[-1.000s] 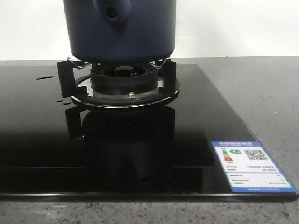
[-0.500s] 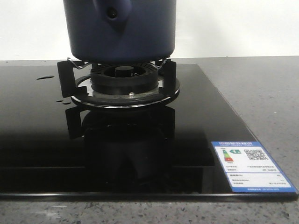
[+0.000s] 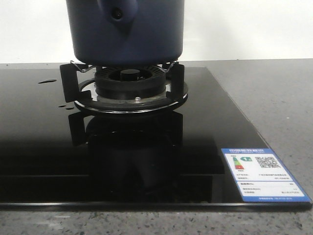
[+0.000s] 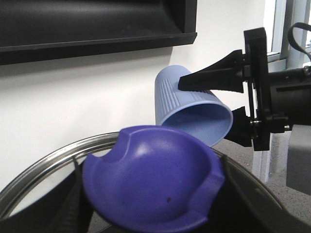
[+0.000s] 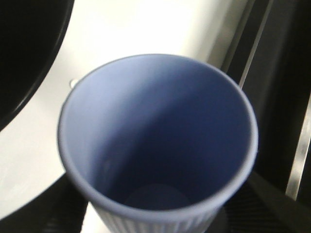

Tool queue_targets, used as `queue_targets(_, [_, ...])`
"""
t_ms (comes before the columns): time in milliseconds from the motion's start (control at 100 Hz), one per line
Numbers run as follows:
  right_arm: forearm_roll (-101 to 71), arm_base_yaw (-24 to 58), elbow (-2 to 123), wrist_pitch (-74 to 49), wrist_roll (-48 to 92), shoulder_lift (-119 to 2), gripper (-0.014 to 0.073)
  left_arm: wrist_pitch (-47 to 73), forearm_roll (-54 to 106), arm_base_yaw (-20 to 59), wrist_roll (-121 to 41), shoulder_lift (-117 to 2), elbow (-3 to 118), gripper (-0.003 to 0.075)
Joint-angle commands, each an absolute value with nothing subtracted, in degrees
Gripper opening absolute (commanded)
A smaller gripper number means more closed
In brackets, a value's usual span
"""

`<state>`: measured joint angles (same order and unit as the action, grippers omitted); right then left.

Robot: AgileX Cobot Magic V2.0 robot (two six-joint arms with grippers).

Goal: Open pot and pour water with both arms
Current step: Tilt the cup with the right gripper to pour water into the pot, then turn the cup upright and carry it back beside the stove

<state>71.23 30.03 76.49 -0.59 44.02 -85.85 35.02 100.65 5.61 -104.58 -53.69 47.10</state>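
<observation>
Right gripper (image 4: pixel 232 103): I see it in my left wrist view, black fingers (image 4: pixel 211 80) closed on the cup (image 4: pixel 187 109), one along its upper wall, one under it.
Right arm: raised, wrist turned so the cup lies tilted, mouth downward.
Left gripper: its fingers are on both sides of the lid knob (image 4: pixel 153 182), gripping it.
Front view: I see neither arm.

Pot (image 3: pixel 127 34): dark navy blue, plain matte. Cup (image 4: pixel 192 111): pale blue, vertical ribbing outside, smooth inside. Lid knob (image 4: pixel 150 182): violet-blue. My right pincer (image 4: pixel 231 104): black. Stove top (image 3: pixel 39 147): glossy black. Desk (image 3: pixel 274 98): speckled grey.
</observation>
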Motion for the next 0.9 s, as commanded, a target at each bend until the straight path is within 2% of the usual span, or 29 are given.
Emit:
queue_targets(0, [70.0, 29.9, 77.5, 0.6, 43.4, -83.5, 0.0204, 36.4, 105.2, 6.0, -104.2, -52.7, 48.9, 0.019])
queue_targets(510, [66.5, 30.6, 75.2, -1.7, 42.7, -82.4, 0.0204, 36.4, 105.2, 6.0, -104.2, -52.7, 48.9, 0.019])
queue_targets(890, [49.6, 30.6, 75.2, -13.5, 19.6, -74.1, 0.0204, 36.4, 105.2, 6.9, -104.2, -52.7, 48.9, 0.019])
